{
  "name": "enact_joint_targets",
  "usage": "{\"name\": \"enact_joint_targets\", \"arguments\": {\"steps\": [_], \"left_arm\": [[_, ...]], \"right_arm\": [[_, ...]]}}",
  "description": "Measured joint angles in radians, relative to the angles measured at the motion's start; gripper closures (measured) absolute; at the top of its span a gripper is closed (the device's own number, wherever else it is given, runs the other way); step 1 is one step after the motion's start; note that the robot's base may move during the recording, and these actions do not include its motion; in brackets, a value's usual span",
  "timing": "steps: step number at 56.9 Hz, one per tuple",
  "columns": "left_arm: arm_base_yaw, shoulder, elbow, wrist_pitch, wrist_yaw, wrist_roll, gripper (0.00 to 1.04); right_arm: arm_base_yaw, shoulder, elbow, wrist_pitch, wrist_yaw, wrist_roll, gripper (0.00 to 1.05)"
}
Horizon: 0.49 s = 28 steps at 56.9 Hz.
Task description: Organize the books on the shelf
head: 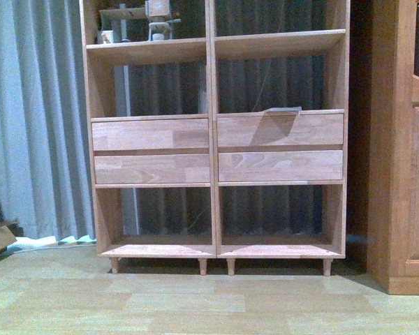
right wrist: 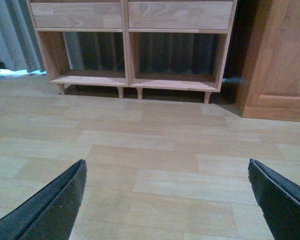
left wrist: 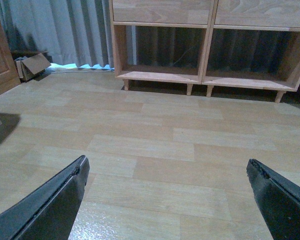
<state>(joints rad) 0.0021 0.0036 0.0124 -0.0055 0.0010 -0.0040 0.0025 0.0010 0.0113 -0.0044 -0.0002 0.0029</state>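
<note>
Shelf (head: 213, 150) | left gripper (left wrist: 166, 162), right gripper (right wrist: 166, 162) spread wide, empty | possible book (head: 283, 109) atop drawers (head: 279, 130) | risk: clumsy reach nudges it off

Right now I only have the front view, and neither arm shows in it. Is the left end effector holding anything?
Observer: No. The left wrist view shows the left end effector open, with only bare floor between its fingers.
Operator: And the right one?
Observer: The right end effector is open and empty too, with the shelf ahead of it across the floor.
Operator: Any book lying on the floor near them?
Observer: None shows in either wrist view.
</note>
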Motion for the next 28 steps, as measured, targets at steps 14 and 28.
{"name": "enact_joint_targets", "arguments": {"steps": [14, 28], "left_arm": [[0.000, 0.000, 0.000, 0.000, 0.000, 0.000, 0.07], [0.000, 0.000, 0.000, 0.000, 0.000, 0.000, 0.07]], "right_arm": [[0.000, 0.000, 0.000, 0.000, 0.000, 0.000, 0.07], [0.000, 0.000, 0.000, 0.000, 0.000, 0.000, 0.07]]}}
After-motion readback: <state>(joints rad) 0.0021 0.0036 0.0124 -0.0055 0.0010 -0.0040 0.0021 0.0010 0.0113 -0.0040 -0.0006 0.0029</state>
